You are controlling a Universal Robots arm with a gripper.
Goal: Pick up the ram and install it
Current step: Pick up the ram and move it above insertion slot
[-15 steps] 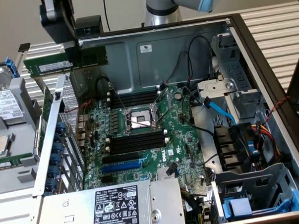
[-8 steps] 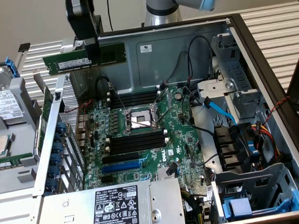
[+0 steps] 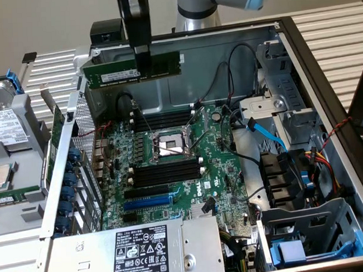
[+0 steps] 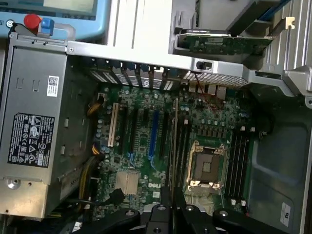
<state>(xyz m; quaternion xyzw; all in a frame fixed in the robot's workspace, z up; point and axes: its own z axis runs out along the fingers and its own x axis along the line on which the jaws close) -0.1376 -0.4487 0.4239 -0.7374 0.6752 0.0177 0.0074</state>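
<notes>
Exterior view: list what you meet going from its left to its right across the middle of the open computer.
hard drive → row of blue clips → processor socket → blue cable → red and yellow wires

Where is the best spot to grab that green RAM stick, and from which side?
Pinch the RAM stick on its flat faces about mid-length, coming from above. It is long and hangs roughly level, so a middle grip balances it and leaves the bottom edge free for the memory slots. The gripper is shut on it there.
</notes>
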